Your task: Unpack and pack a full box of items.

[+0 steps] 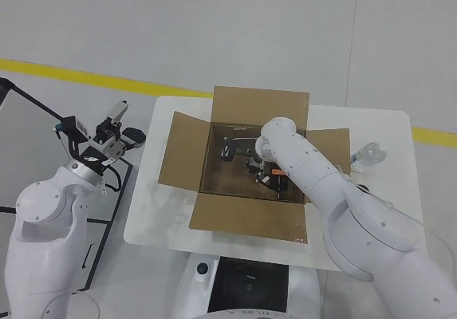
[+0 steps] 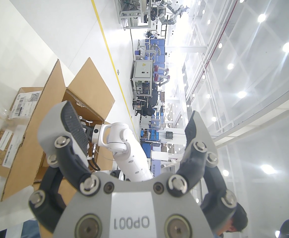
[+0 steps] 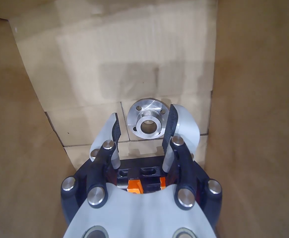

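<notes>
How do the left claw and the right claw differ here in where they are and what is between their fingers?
The left claw is beyond the edge of the table, outside the cardboard box; the right claw is down inside the box. Nothing sits between the left claw's fingers; a metal flange on the box floor shows between the right claw's fingers, ungripped. The left claw is spread wider than the right claw. Both are open and hold nothing.

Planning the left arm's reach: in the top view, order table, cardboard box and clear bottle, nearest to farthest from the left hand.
1. table, its left edge by the left hand
2. cardboard box, mid-table
3. clear bottle, far right side
</notes>
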You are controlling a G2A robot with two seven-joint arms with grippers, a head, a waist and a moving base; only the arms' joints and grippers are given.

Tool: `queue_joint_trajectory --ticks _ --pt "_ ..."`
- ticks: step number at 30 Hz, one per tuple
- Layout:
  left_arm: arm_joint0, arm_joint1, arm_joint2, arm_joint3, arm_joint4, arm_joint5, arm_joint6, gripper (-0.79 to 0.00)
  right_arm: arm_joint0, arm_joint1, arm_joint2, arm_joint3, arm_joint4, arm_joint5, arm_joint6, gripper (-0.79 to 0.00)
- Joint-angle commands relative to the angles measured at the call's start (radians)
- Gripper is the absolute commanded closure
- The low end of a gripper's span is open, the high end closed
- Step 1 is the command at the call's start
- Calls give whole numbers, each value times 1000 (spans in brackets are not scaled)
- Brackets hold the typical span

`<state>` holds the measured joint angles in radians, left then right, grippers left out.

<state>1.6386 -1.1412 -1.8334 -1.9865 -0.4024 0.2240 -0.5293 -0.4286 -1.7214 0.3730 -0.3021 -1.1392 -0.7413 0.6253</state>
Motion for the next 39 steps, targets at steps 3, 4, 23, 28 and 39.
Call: queue_joint_trajectory --ticks 3,4,23,28,39 --pt "0 0 0 0 0 0 0 -785 -4 4 2 -22 -8 1 17 -360" --pt "0 0 0 0 0 0 0 -785 -5 5 2 -28 -10 1 23 -360" --pt "0 0 0 0 0 0 0 -785 -13 10 22 7 -16 2 42 -329" --pt "0 0 0 0 0 0 0 -785 -12 6 22 5 -28 14 28 -317" --pt "0 0 0 0 0 0 0 -785 -16 -6 24 15 -39 24 26 -302"
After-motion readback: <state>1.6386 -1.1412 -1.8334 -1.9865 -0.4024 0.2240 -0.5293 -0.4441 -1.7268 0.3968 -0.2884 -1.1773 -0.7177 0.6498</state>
